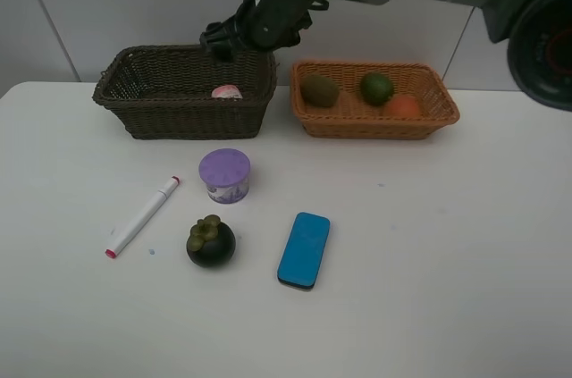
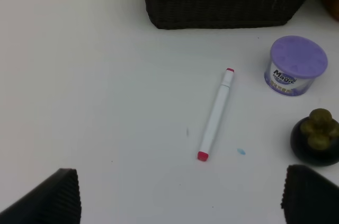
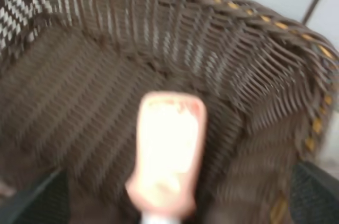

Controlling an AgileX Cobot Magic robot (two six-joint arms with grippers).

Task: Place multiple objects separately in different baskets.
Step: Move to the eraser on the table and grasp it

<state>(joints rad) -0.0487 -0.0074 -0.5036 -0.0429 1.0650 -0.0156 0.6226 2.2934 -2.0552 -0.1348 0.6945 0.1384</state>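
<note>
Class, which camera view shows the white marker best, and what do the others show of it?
The left wrist view: the white marker lies whole and large, both red ends clear. The exterior high view shows the marker whole but smaller. The right wrist view shows none of it.

"What's in the baskets?"

"The pink bottle [image 1: 226, 91] lies in the dark brown basket [image 1: 179, 116]. The kiwi [image 1: 319, 90], lime [image 1: 376, 88] and orange-red fruit [image 1: 404, 106] sit in the tan basket [image 1: 357, 126]."

"And outside them?"

"The white marker [image 1: 143, 216] lies flat, the purple-lidded tub [image 1: 224, 174] stands upright, and there's the mangosteen [image 1: 211, 241] and the blue block [image 1: 304, 249], all apart."
</note>
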